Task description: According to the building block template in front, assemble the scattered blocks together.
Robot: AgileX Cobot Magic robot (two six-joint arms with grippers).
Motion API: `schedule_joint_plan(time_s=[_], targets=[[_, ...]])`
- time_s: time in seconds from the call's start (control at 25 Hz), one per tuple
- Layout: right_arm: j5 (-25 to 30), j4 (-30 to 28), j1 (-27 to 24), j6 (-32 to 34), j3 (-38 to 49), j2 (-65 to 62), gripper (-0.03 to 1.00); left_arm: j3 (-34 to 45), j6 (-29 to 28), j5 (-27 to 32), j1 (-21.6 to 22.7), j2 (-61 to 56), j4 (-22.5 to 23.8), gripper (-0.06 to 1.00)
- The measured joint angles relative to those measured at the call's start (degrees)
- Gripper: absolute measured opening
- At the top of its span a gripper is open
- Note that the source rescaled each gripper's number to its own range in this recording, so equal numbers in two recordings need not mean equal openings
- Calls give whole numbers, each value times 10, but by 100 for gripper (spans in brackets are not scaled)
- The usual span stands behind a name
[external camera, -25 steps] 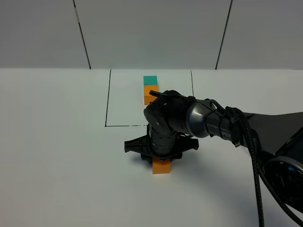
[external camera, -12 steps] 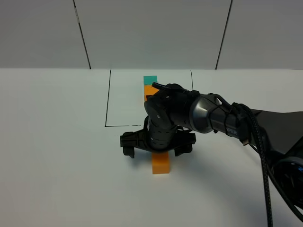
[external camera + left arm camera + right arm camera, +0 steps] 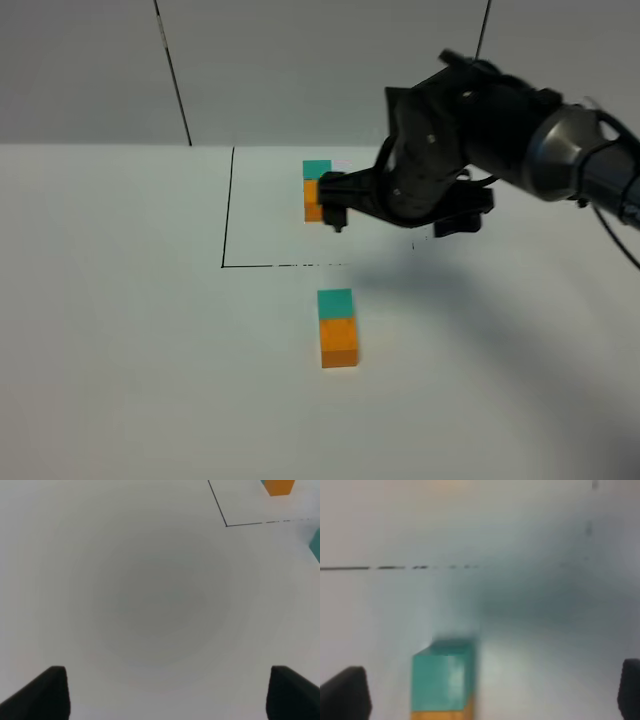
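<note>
The teal block (image 3: 335,303) and orange block (image 3: 340,342) lie touching in a row on the counter (image 3: 120,350), just outside the black frame, matching the template (image 3: 317,188) inside it (teal at the far end). The right gripper (image 3: 400,215) hangs above the frame, fingers wide apart and empty. The left gripper (image 3: 160,692) is also open, holding nothing. Best to retreat clear without nudging the pair, since the build looks finished.

The teal block (image 3: 335,303) and orange block (image 3: 339,342) look matt and smooth, possibly plastic or painted wood. The table (image 3: 120,330) is smooth matt white. The right end effector (image 3: 405,215) is black plastic, slightly glossy.
</note>
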Motion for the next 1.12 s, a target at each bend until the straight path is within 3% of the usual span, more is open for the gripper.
schedule_joint_plan(time_s=[0.28, 0.72, 1.12], targets=[[12, -31, -126, -22, 61, -92, 100, 0, 0, 0, 0, 0, 0, 67], [-10, -45, -323, -34, 352, -417, 100, 0, 0, 0, 0, 0, 0, 67], [49, -26, -341, -67, 515, -698, 100, 0, 0, 0, 0, 0, 0, 67]])
